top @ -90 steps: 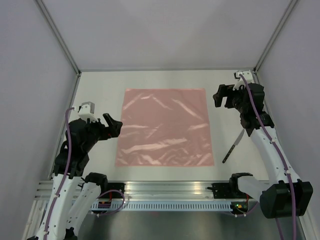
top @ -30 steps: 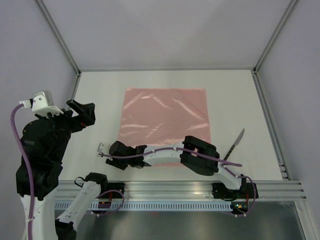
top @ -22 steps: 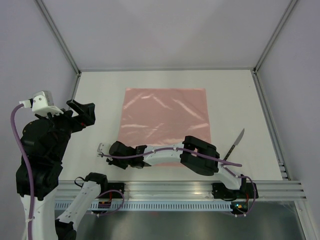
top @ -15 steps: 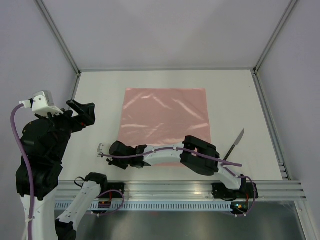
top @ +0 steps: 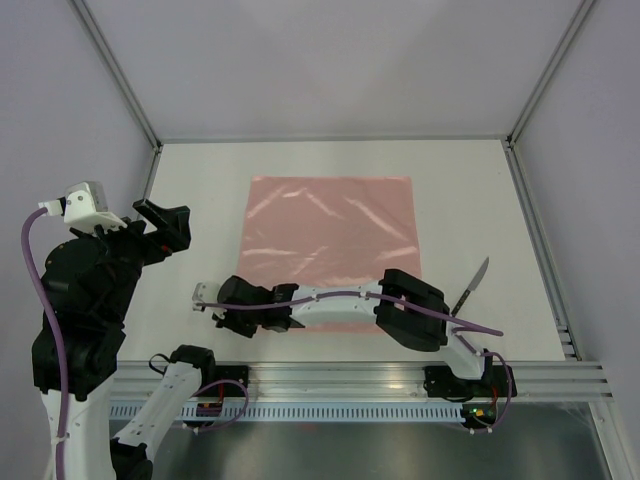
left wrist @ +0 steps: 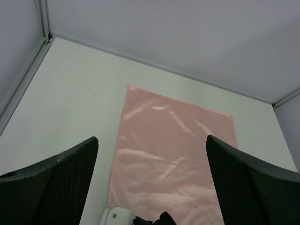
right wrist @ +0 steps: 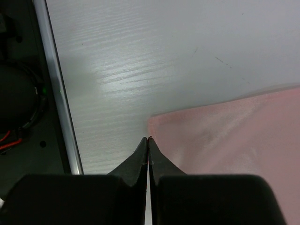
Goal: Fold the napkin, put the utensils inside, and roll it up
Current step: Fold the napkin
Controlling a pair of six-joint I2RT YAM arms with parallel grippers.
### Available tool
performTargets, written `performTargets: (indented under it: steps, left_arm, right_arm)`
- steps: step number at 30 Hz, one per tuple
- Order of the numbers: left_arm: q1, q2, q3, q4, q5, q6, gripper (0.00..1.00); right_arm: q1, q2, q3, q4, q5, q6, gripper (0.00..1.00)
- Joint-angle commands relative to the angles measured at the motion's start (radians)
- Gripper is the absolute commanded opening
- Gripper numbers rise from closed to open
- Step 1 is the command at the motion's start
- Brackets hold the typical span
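At 7 o'clock on the napkin (top: pixel 330 245), right claw (right wrist: pixel 148 139) is pinched together, hold uncertain; left claw (left wrist: pixel 152 138) is apart. Folding looks to be starting: carry that edge toward 12 o'clock.

Black fingers (left wrist: pixel 51 187) stand wide apart, framing the pink napkin (left wrist: pixel 173 150) flat on the white table (left wrist: pixel 70 93).

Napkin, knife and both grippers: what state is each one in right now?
napkin: spread flat, unfolded, lightly creased.
knife: lying apart from the napkin, on its right, untouched.
left gripper: open, raised off to the side, holding nothing.
right gripper: shut, tips at the napkin's near left corner; whether cloth is pinched cannot be told.
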Motion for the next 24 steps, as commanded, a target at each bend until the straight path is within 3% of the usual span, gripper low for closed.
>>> performTargets:
  steps: [1,3,4,7,10,15,24]
  left_arm:
    - [0.005,-0.002,0.005,-0.013,-0.008,0.021,1.0]
    - [0.005,-0.002,0.002,-0.013,-0.008,0.021,1.0]
    - [0.003,-0.002,0.002,-0.013,-0.007,0.021,1.0]
    - [0.005,-0.004,0.001,-0.013,-0.007,0.025,1.0]
    - [0.003,-0.005,0.002,-0.014,-0.005,0.027,1.0]
    - [0.005,-0.013,0.002,-0.018,-0.003,0.035,1.0]
    - [0.005,-0.011,-0.002,-0.024,-0.007,0.044,1.0]
  right_arm:
    - [0.007,-0.076,0.05,-0.019,0.013,0.01,0.05]
    - [0.007,-0.059,0.056,-0.022,0.012,0.01,0.13]
    - [0.007,-0.052,0.057,-0.022,0.009,0.012,0.25]
    - [0.007,-0.015,0.077,-0.024,0.009,0.013,0.43]
    - [0.007,0.027,0.113,-0.03,0.023,0.009,0.51]
    - [0.007,0.083,0.143,-0.048,0.038,0.007,0.6]
    - [0.006,0.134,0.15,-0.068,0.082,0.013,0.6]
